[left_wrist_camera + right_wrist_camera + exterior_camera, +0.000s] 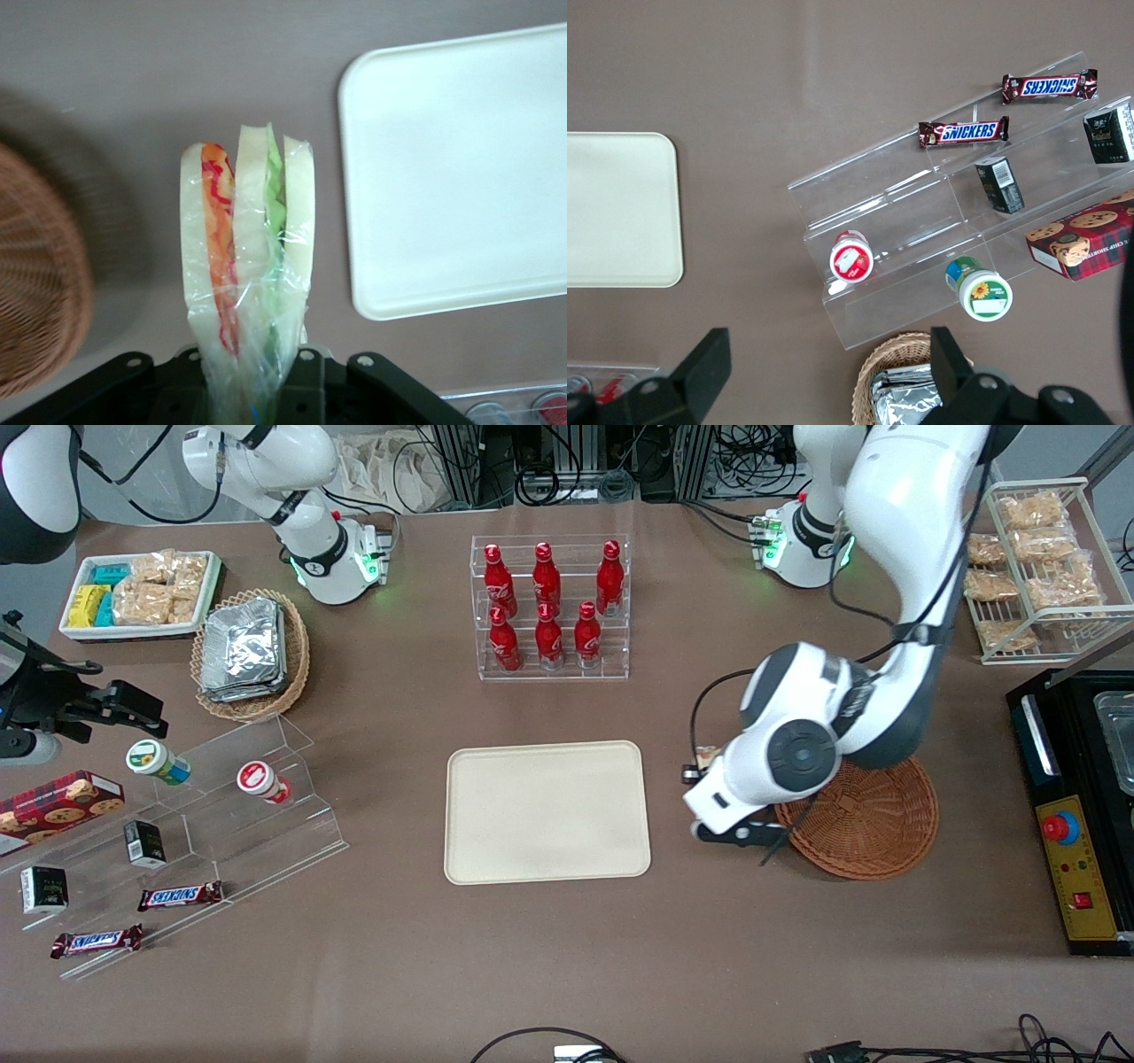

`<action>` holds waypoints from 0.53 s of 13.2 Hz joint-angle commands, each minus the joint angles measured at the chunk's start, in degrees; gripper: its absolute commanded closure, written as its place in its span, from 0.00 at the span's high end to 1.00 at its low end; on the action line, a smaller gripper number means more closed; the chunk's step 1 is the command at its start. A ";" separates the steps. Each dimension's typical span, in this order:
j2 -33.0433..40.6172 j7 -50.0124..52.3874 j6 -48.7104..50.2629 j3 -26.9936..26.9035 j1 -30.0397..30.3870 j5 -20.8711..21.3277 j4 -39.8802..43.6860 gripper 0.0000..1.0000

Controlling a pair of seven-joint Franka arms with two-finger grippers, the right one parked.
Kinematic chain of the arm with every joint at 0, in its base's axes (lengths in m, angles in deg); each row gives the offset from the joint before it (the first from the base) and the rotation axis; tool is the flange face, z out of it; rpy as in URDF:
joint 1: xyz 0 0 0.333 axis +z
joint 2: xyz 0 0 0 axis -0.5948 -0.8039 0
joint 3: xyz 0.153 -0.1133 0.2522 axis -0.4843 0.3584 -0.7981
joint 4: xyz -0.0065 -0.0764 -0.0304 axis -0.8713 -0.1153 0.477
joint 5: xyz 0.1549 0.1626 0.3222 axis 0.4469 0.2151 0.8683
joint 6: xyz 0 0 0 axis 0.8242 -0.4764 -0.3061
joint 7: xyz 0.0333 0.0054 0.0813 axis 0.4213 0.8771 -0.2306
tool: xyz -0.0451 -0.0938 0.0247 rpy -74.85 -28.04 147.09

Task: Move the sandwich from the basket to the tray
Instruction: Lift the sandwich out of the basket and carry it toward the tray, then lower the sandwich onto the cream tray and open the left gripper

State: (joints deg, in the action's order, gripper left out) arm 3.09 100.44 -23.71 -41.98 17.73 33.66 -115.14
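Observation:
In the left wrist view the sandwich [248, 257], a clear-wrapped wedge of white bread with orange-red and green layers, stands held by its narrow end. My gripper [248, 376] is shut on it and holds it above bare table, between the reddish-brown wicker basket [35, 292] and the cream tray [461, 177]. From the front, my gripper [698, 767] hangs between the tray [547, 812] and the basket [873, 815]. A small corner of the sandwich [706, 756] peeks out beside the arm's wrist. Nothing lies on the tray.
A clear rack of red bottles [549, 607] stands farther from the front camera than the tray. Toward the working arm's end are a black machine [1076, 806] and a wire snack rack [1041, 567]. Toward the parked arm's end are an acrylic stepped shelf [221, 815] and a tan foil-packet basket [251, 654].

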 commanded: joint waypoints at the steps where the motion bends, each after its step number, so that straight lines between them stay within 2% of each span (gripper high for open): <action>1: -6.11 2.03 -0.17 -0.51 -2.23 -0.14 6.51 0.04; 3: -8.13 3.35 -3.50 -0.51 -3.89 -2.50 6.42 0.04; 7: -13.40 4.76 -9.57 -0.51 -6.09 -2.69 6.51 0.07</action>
State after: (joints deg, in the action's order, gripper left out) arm -7.43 104.02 -31.77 -41.96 13.42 31.60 -111.11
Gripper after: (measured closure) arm 0.824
